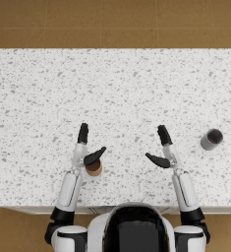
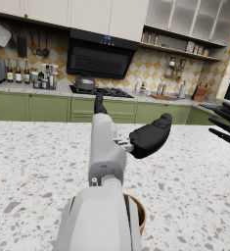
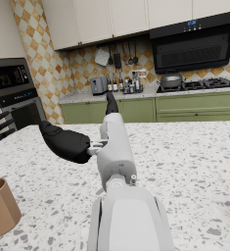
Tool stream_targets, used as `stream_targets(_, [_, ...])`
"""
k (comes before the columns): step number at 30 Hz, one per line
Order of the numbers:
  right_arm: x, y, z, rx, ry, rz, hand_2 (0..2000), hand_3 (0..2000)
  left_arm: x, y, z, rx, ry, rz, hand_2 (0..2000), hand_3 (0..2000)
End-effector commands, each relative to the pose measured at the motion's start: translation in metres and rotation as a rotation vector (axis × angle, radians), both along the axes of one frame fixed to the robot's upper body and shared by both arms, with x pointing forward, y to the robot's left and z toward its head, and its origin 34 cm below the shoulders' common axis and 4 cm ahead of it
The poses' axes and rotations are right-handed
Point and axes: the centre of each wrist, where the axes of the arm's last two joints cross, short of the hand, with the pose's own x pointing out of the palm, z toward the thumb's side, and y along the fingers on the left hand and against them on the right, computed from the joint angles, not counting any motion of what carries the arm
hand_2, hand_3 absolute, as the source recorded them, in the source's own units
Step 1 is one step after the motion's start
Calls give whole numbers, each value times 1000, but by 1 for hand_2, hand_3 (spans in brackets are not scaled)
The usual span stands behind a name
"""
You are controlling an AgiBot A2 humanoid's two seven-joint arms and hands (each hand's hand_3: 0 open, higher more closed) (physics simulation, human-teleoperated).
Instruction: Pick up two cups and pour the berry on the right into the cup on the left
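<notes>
Both hands are spread wide and empty – left hand (image 1: 85, 150) crowds the small brown cup (image 1: 94, 168), so it could tip; right hand (image 1: 163, 150) sits far from the dark grey cup (image 1: 211, 139) at right.

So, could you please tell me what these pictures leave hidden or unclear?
- Brown cup: head view, partly covered by the left hand; left wrist view, mostly behind the forearm; its inside unseen.
- Dark grey cup: berry too small to confirm in the head view; cut off by the edge in both wrist views.
</notes>
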Motion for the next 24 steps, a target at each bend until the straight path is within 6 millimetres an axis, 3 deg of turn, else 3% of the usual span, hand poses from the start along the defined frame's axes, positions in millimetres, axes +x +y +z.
stream_targets(1, [0, 0, 0, 0, 0, 0, 0, 0, 0, 0, 0, 0, 0, 0, 0, 0])
stream_targets(17, [1, 6, -6, -7, 24, 21, 0, 0, 1, -6, -6, 7, 24, -21, 0, 0])
stream_targets(20, [3, -3, -4, 49, -27, -87, 0, 0, -1, 4, -8, 1, -45, -32, 0, 0])
stream_targets(24, [5, -33, -3, 86, -53, -236, 0, 0, -9, 21, -11, 28, -74, 15, 0, 0])
